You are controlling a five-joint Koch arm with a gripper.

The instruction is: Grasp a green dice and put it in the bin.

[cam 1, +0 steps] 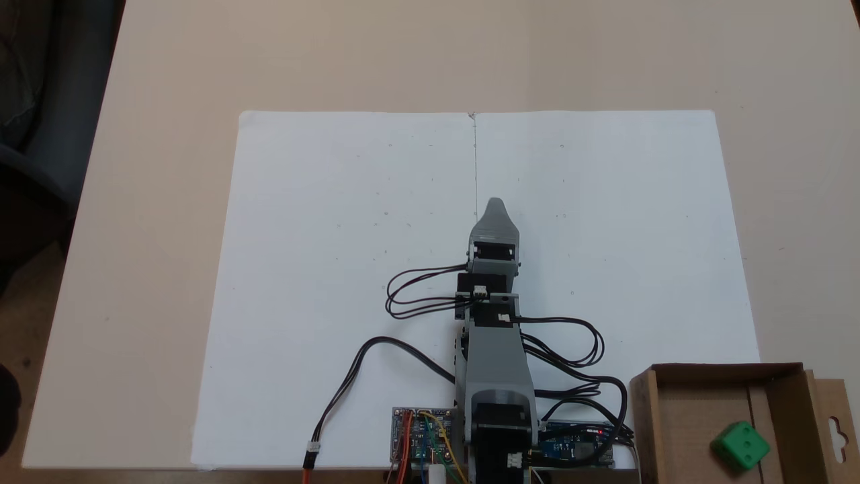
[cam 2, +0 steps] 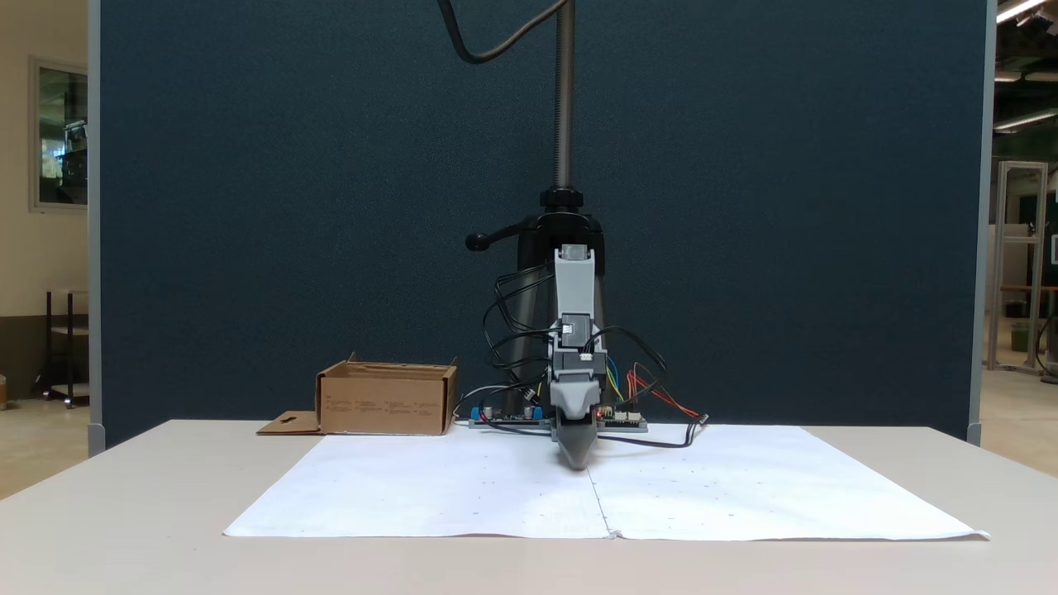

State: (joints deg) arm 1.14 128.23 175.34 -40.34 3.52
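**Fixed view: die lies in the box, arm folded at centre**

In both fixed views the pincer [cam 1: 495,205] tapers to a single grey point, and whether its jaws are together or apart cannot be told, since only one tip shows. It grips nothing visible. Seen from the front, the tip [cam 2: 576,463] hangs low, close to the white paper [cam 2: 496,496], though contact cannot be confirmed. The arm [cam 1: 494,349] is drawn back over its own base along the seam where the two sheets meet, which reads as a parked pose, not a reach.

Outward from there, black cables [cam 1: 416,296] loop on either side of the arm, and circuit boards [cam 1: 420,437] sit beside its foot at the near edge in the view from above.

The green die [cam 1: 740,445] rests on the floor of the cardboard box [cam 1: 692,376], near its flap-side wall, well apart from the pincer. The box stands just off the paper's corner, beside the base, probably so the arm can reach it with a short swing. Judging by this, the task looks finished.
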